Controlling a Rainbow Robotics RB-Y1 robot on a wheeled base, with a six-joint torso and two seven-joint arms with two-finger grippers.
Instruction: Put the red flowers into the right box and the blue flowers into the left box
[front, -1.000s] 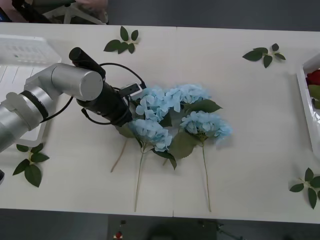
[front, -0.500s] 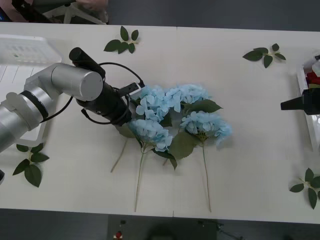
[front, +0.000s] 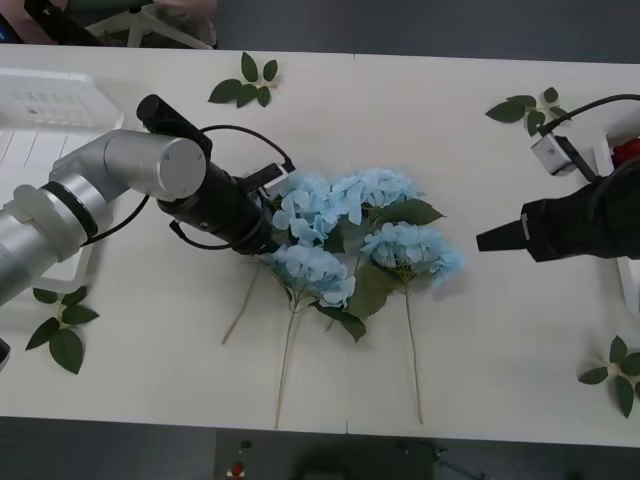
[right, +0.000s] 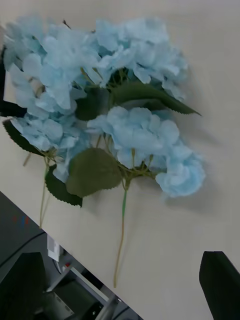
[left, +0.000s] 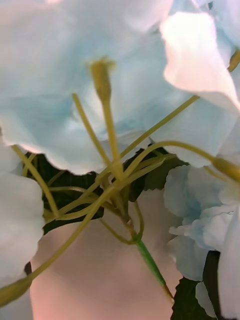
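Several pale blue flowers (front: 375, 190) lie bunched at the table's middle, stems pointing to the near edge. My left gripper (front: 267, 222) is pushed into the left side of the bunch, against one head (front: 300, 212); the left wrist view shows petals and thin stalks (left: 112, 165) very close. My right gripper (front: 487, 240) hovers right of the bunch, apart from it, and is open, with a flower head (right: 150, 142) ahead of it. A patch of the red flowers (front: 629, 152) shows in the right box (front: 629, 283). The left box (front: 45, 100) stands far left.
Loose green leaf sprigs lie at the back left (front: 245, 82), back right (front: 527, 108), front left (front: 62, 325) and front right (front: 615, 375). Bare table (front: 500, 340) stretches between the bunch and the right box. The table's near edge runs just below the stem ends.
My right arm has come in from the right edge towards the bunch. My left gripper has pressed a little further in, nudging the front left flower and its stem rightwards.
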